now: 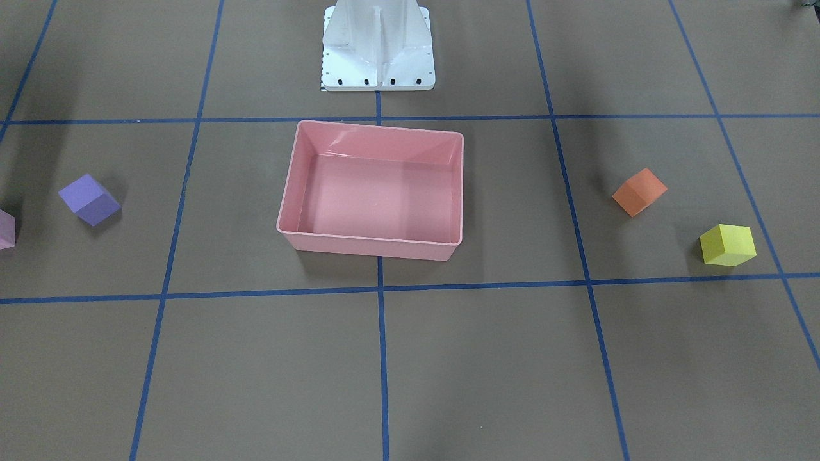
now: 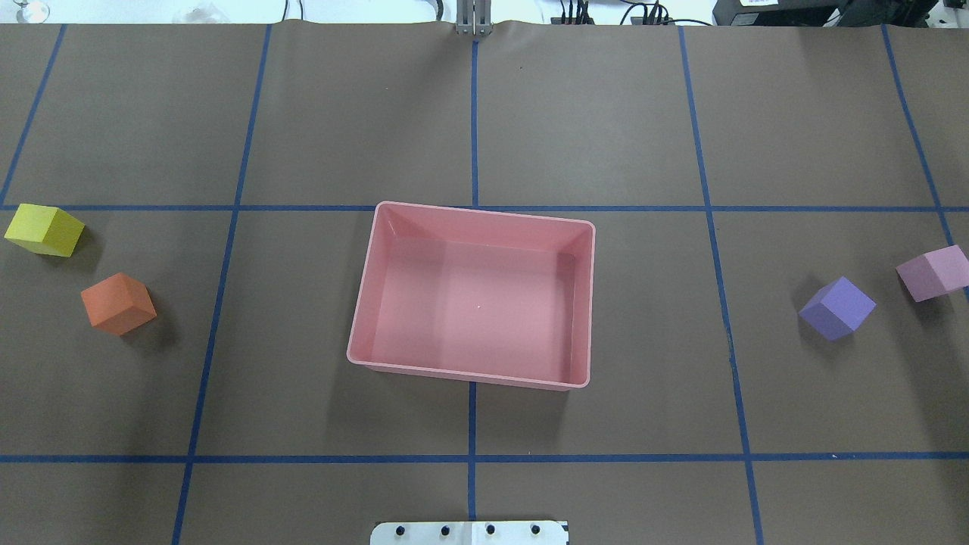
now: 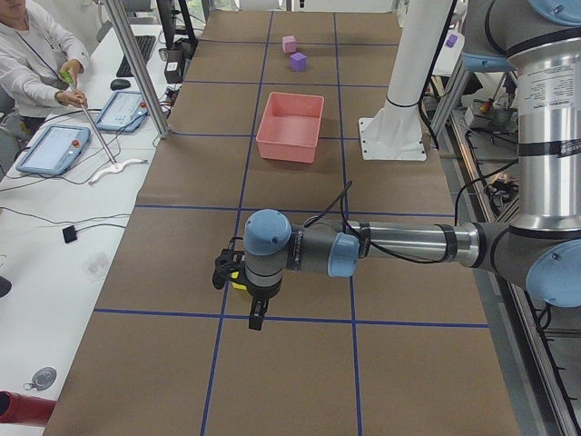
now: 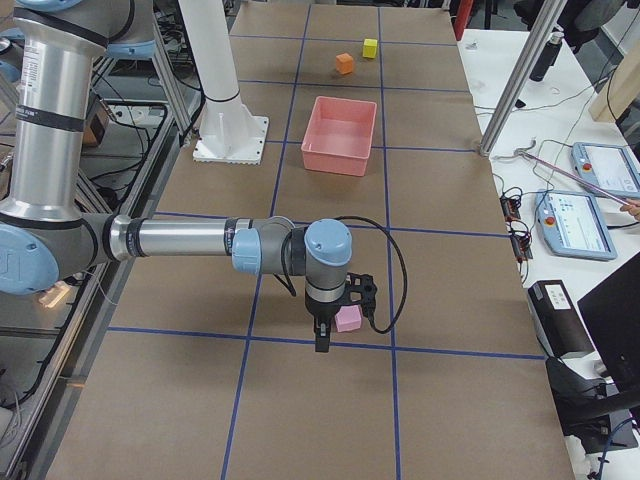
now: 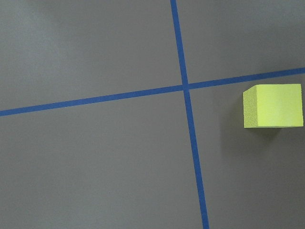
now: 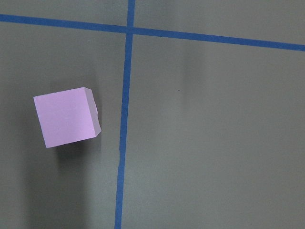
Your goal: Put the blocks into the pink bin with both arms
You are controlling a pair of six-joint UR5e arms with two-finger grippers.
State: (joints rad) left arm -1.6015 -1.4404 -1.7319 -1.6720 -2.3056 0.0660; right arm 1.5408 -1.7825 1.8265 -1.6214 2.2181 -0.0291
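The pink bin [image 1: 368, 246] stands empty at the table's middle. The orange block [image 2: 118, 303] and yellow block [image 2: 44, 229] lie on the robot's left. The purple block [image 2: 836, 307] and light pink block [image 2: 933, 272] lie on its right. My left gripper [image 3: 256, 316] hangs over the table by the yellow block [image 5: 272, 106]. My right gripper [image 4: 320, 340] hangs beside the light pink block [image 6: 66, 117]. Both grippers show only in the side views, and they are open. Neither wrist view shows fingers.
The white base column [image 1: 378, 45] stands behind the bin. Blue tape lines [image 2: 472, 113] cross the brown table cover. An operator [image 3: 32, 54] sits at a side desk with control tablets [image 3: 54, 150]. The tablets [image 4: 575, 215] lie beyond the table edge opposite the base.
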